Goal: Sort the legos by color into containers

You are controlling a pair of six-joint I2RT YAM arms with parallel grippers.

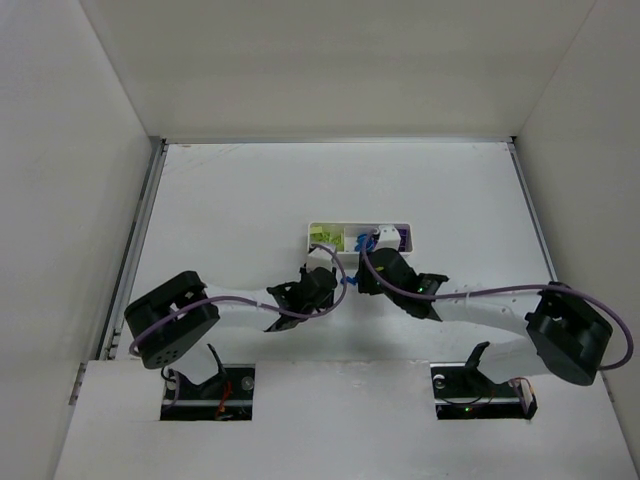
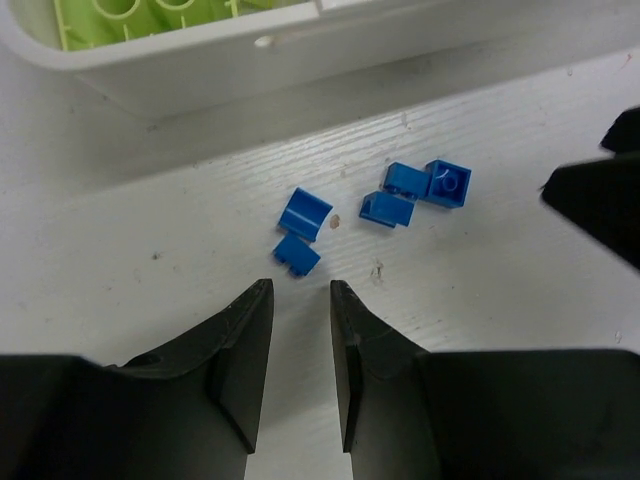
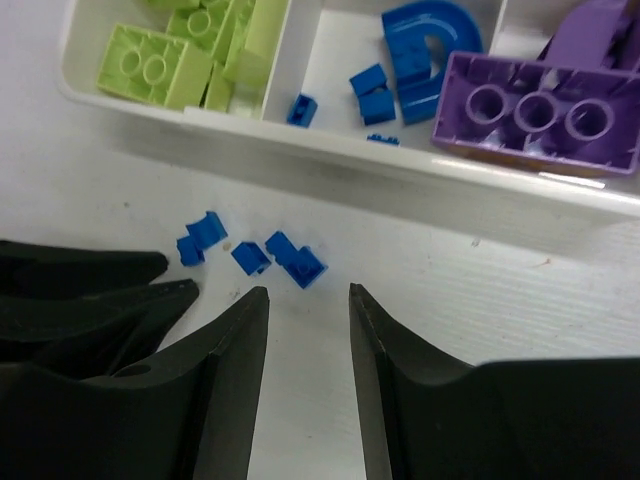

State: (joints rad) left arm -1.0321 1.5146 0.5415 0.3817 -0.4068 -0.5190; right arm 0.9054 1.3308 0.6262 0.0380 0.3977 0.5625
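Several tiny blue legos lie loose on the table just in front of the white three-compartment tray [image 3: 330, 150]; they show in the left wrist view [image 2: 305, 213] and the right wrist view [image 3: 300, 265]. The tray holds yellow-green bricks [image 3: 160, 65] on the left, blue pieces [image 3: 420, 45] in the middle and a purple brick [image 3: 540, 110] on the right. My left gripper [image 2: 301, 288] is open and empty, its tips just short of the nearest blue brick [image 2: 296, 254]. My right gripper [image 3: 308, 292] is open and empty, close behind another blue brick.
The two grippers face each other closely over the blue pile [image 1: 350, 283]. The left gripper's fingers [image 3: 90, 290] show at the right wrist view's left; the right gripper's fingers [image 2: 600, 200] show at the left wrist view's right. The tray [image 1: 320, 230] lies just beyond.
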